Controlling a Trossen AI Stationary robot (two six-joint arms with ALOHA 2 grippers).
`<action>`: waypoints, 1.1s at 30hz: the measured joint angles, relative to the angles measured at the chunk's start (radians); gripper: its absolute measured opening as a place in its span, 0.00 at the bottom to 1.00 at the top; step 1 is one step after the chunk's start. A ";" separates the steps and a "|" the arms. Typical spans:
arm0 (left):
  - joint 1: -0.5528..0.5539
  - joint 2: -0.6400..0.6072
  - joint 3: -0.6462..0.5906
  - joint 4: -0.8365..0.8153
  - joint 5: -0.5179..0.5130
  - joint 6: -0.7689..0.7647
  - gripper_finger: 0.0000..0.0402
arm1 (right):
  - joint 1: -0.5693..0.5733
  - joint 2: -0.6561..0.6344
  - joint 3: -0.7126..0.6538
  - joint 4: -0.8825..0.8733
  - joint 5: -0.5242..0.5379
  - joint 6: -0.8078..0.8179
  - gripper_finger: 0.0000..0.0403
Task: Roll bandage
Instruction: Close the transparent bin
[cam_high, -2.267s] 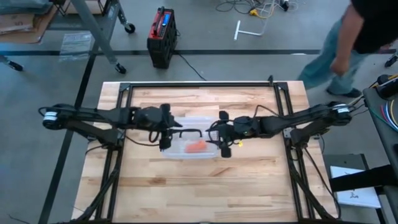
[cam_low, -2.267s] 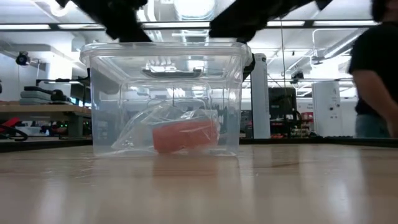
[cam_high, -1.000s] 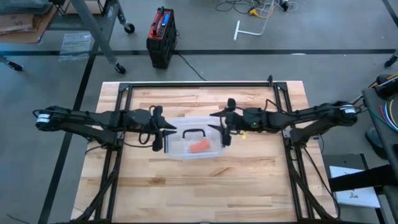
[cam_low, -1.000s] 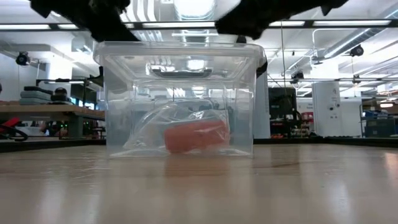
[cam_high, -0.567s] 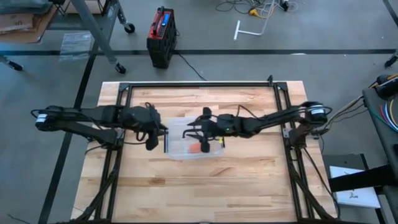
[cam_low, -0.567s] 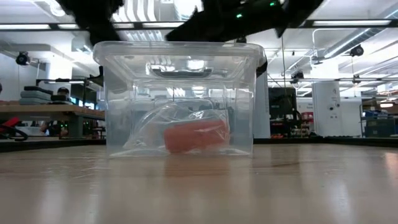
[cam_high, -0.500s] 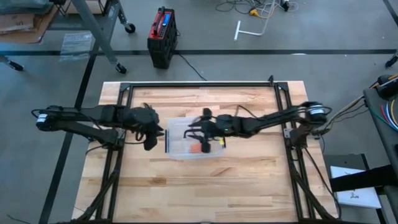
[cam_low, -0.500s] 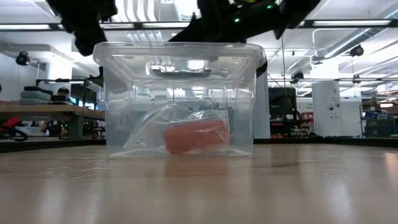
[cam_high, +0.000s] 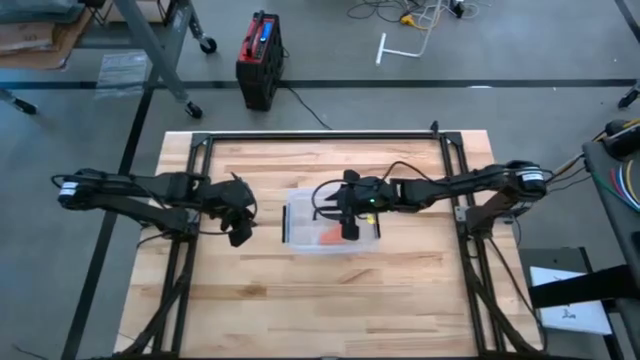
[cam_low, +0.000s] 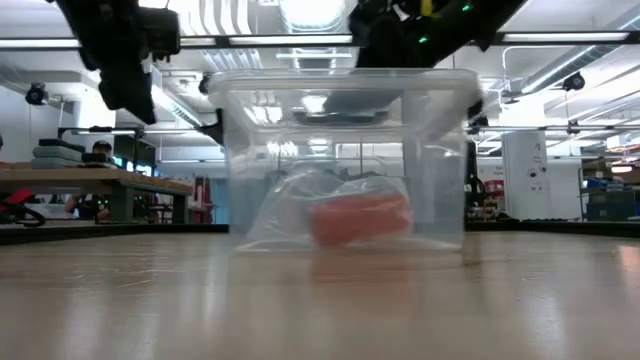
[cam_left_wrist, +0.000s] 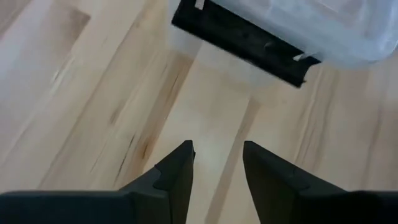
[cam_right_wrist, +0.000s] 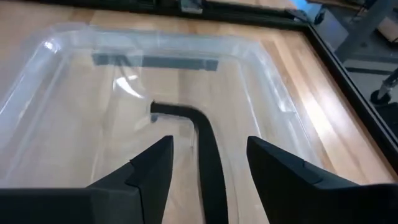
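A clear plastic box (cam_high: 300, 226) with its lid on stands mid-table. Inside it the orange bandage (cam_low: 360, 218), a compact roll, lies on the floor of the box in a crumpled clear wrapper (cam_low: 285, 215); from above the bandage (cam_high: 328, 238) shows through the lid. My right gripper (cam_right_wrist: 208, 168) is open just over the lid, one finger on each side of the lid's black handle (cam_right_wrist: 205, 134). My left gripper (cam_left_wrist: 217, 163) is open over bare wood, left of the box and clear of its black side latch (cam_left_wrist: 239, 40). My right gripper comes slanting down from the table's right, and its fingers (cam_right_wrist: 152, 171) stand on either side of the lid's handle. Whether they touch the handle or the lid cannot be told. My left gripper touches nothing.
A black metal frame (cam_high: 320, 136) runs round the table's far edge and sides. Bare wood (cam_high: 320, 310) lies in front of the box. Beyond the table, benches and equipment (cam_low: 90, 160) fill the room.
My right gripper has reached from the box's right end over the lid and sunk toward the handle. The box has slid a little toward the table's right edge. My left gripper has drawn back from the box toward the left edge and tipped downward.
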 joint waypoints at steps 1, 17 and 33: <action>0.000 0.006 -0.008 0.015 -0.005 0.019 0.34 | 0.000 -0.016 -0.011 -0.001 0.000 0.000 0.49; -0.002 0.108 -0.440 0.942 -0.026 0.207 0.24 | 0.025 0.054 -0.030 0.243 -0.131 0.073 0.49; -0.014 0.311 -0.528 1.441 0.008 0.273 0.28 | 0.013 0.202 0.006 0.325 -0.089 0.103 0.49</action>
